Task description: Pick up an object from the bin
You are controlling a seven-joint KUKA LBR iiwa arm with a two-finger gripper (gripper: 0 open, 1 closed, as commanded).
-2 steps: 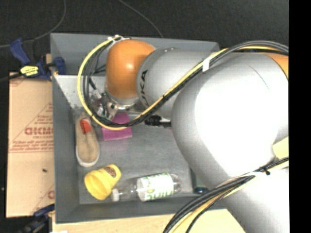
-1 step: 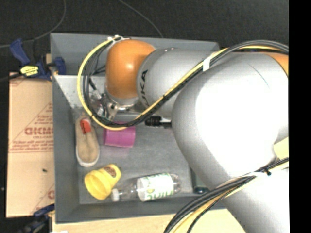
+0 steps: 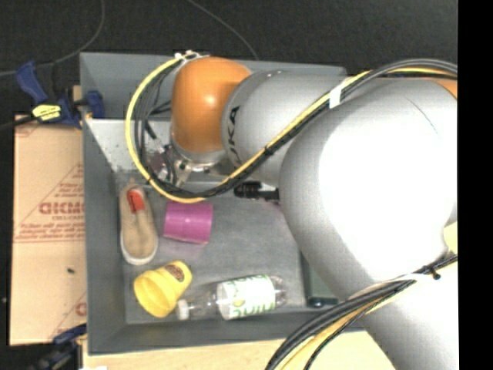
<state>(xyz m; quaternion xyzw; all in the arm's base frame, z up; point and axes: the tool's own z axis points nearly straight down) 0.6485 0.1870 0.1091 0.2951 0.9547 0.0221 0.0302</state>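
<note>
My gripper (image 3: 171, 166) sits low in the bin's far left part, mostly hidden under the arm's orange cover. Just below it lies a magenta plastic cup (image 3: 187, 222) on its side, close to the gripper's body. Left of the cup rests a beige shoe-shaped thing (image 3: 138, 231) with a small red piece at its far end, pointing along the bin's left wall.
A yellow funnel-like plastic piece (image 3: 162, 287) lies in the near left corner. Beside it a clear bottle (image 3: 243, 296) with a green and white label lies along the near wall. The large grey arm covers the bin's right half.
</note>
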